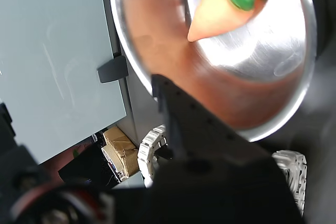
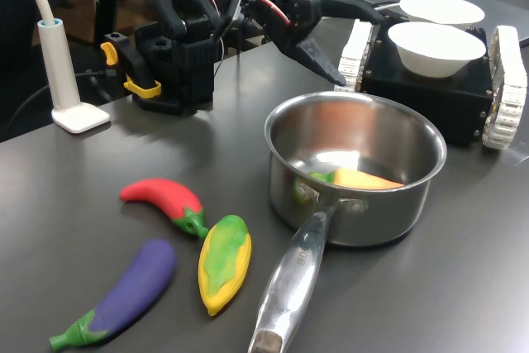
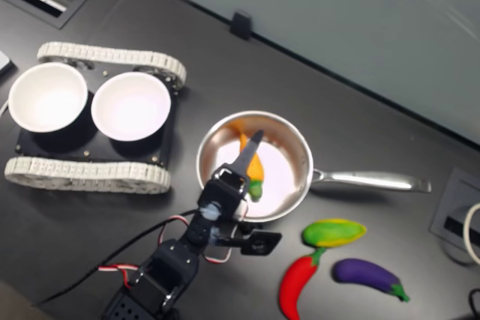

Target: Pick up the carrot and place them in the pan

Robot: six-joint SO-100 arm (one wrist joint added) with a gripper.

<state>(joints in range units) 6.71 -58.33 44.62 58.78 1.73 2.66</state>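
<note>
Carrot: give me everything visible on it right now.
The tapered orange toy carrot has a green leafy stub at its thick end and looks like soft matte plastic. It lies on its side on the floor of the round shiny stainless-steel saucepan, its orange colour mirrored in the steel. In the second exterior view the stub points toward the arm, the tip away. Nothing grips it: the black gripper hovers above the pan, apart from it.

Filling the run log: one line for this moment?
carrot: lying in pan | tool: above pan's rim, empty | chilli, corn, eggplant: on table
</note>
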